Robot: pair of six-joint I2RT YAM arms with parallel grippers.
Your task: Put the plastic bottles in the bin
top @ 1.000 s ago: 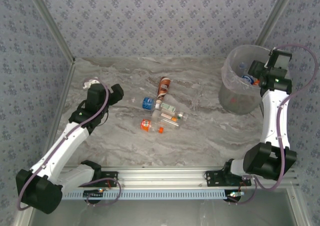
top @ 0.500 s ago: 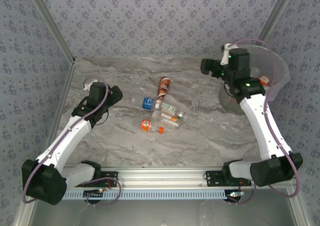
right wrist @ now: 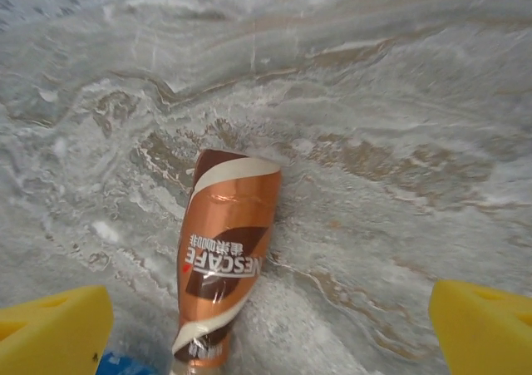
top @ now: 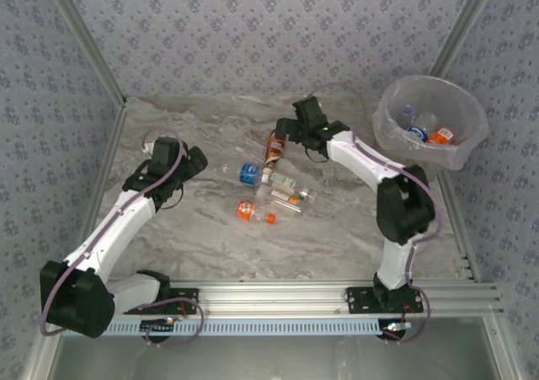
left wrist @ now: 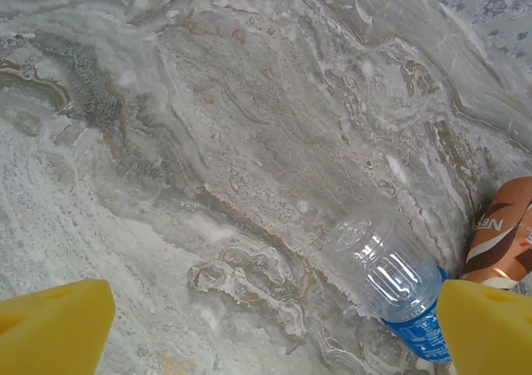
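- Far left on the grey marbled tabletop (top: pixel 354 220): left pincer (top: pixel 196 158) sits well above the surface, yellow fingers spread wide, nothing held.
- Left wrist view: that pincer (left wrist: pixel 266 325) points at a clear plastic bottle with a blue label (left wrist: pixel 391 283) lying on its side. The bottle is well below the right-hand finger (left wrist: pixel 486 325); they don't touch.
- Centre: loose cluster of small plastic bottles, all lying down.
  - Blue-label one (top: pixel 246 173) nearest the left pincer.
  - Orange-label bottle (top: pixel 245 210) closer to the arm bases.
  - Clear bottle with an orange cap (top: pixel 290 198) just beside it.
  - Brown coffee-labelled bottle (top: pixel 275 147) at the far end of the group.
- Right of centre: right pincer (top: pixel 285 132) hangs over the far end of the brown bottle, fingers wide apart, empty.
- Right wrist view: brown bottle (right wrist: pixel 220 259) lies on the tabletop ahead of that pincer (right wrist: pixel 266 325), between the lines of the two yellow fingers, clear of both.
- Far right corner: round translucent greyish-white bin (top: pixel 390 131) with a clear bag liner. Several bottles are inside, blue (top: pixel 413 131) and orange (top: pixel 442 134) parts visible.
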